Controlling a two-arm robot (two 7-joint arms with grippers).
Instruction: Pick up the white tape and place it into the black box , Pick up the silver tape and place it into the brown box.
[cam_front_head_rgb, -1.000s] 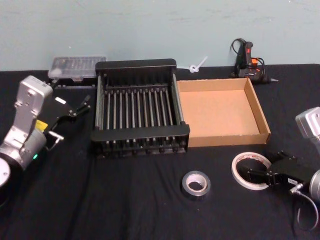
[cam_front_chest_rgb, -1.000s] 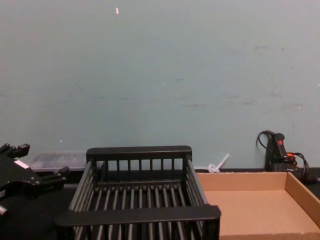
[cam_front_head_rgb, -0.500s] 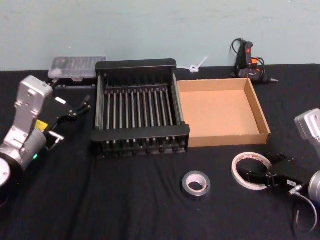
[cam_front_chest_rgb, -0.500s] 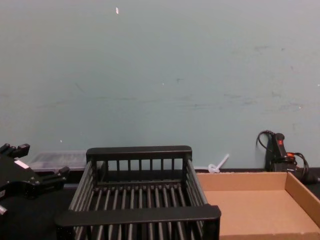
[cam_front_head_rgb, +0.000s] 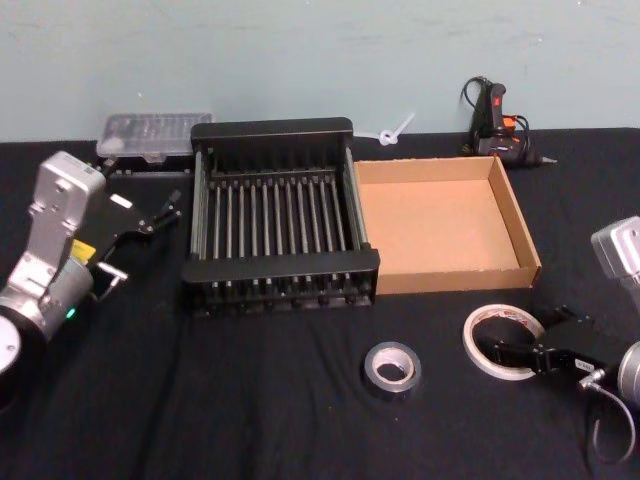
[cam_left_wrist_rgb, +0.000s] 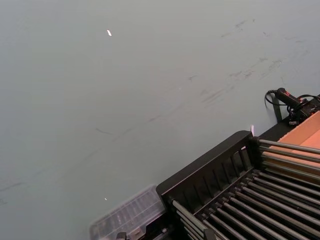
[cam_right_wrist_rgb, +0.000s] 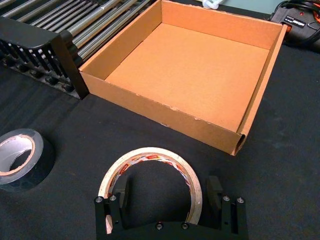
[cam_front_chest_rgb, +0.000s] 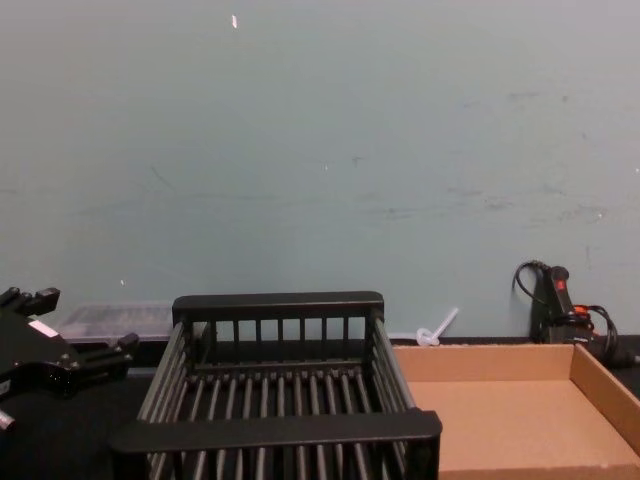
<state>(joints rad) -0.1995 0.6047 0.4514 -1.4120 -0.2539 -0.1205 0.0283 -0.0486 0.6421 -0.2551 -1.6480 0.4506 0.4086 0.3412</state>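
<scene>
Black desk (cam_front_head_rgb: 250, 400): right tool (cam_right_wrist_rgb: 167, 192), open astride white tape (cam_right_wrist_rgb: 150, 172) at lower right, should close squarely; left tool (cam_front_head_rgb: 160, 213) open, empty.

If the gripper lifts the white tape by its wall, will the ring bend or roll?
The white tape is a thin ring, so it probably flexes slightly and weighs little. The right gripper straddles its near wall with open jaws. Lying flat it should not roll.

Black slatted plastic crate (cam_front_head_rgb: 283, 215) touching the left wall of the shallow brown cardboard box (cam_front_head_rgb: 442, 222). Before them on the desk (cam_front_head_rgb: 250, 400), small grey-silver tape roll (cam_front_head_rgb: 391, 368) left of the wide white tape ring (cam_front_head_rgb: 501, 342).
</scene>
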